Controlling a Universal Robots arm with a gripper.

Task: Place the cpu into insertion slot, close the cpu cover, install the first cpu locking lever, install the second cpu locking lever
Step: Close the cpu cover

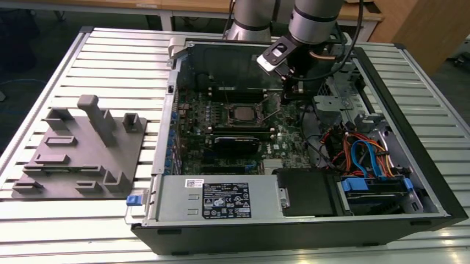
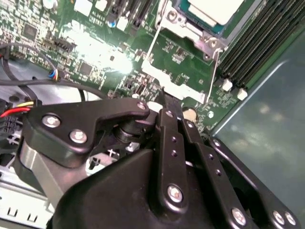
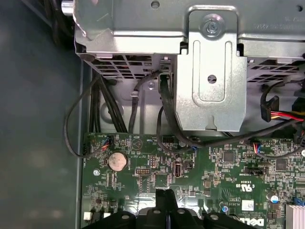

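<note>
step: closing cover | chip (image 1: 241, 113) sits in socket (image 2: 204, 39) | cover (image 2: 177, 57) lies open, 3 o'clock of chip in exterior view | gripper (image 2: 166, 100) jaws closed, empty, tip by cover's edge | advice: hook under edge, swing slowly toward chip, stay off board (image 2: 95, 28) parts

Even overhead light brightens the slatted desk (image 1: 110, 60) in the exterior view; the computer case (image 1: 309, 234) around the claw (image 1: 285, 98) lies shaded. In the second wrist view white glare burns the circuit board (image 2: 102, 53) just past the claw, with a hazy sheen on the case wall (image 2: 257, 133) beside it.
</note>
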